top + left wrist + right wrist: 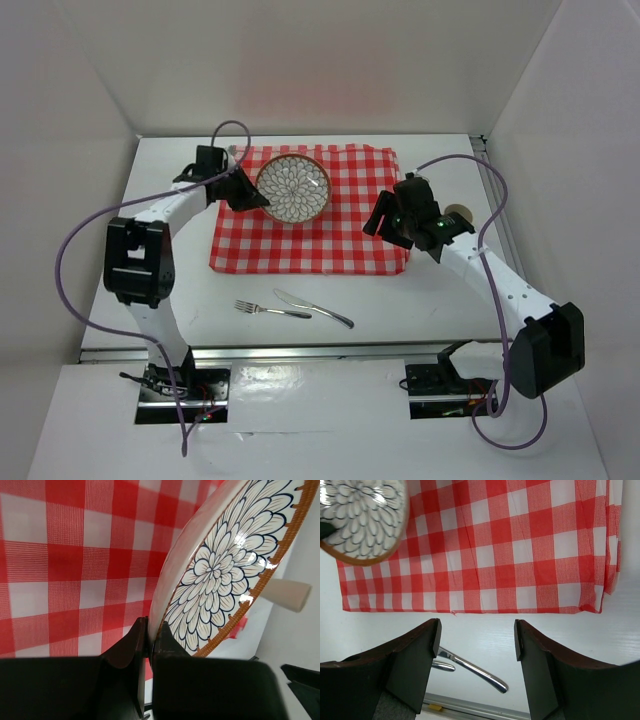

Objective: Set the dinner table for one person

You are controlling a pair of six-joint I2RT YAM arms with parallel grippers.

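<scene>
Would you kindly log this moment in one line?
left hand shut on plate, tilted over cloth | right hand open | fork, knife on dinner table

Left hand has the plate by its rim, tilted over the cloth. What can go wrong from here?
1. The left hand pinches the plate only at its rim, steeply tilted; it may slip or swing.
2. Lowered edge-first, it could drag and wrinkle the checked cloth.
3. The fork and knife lie close together; picking one may nudge the other.
</scene>
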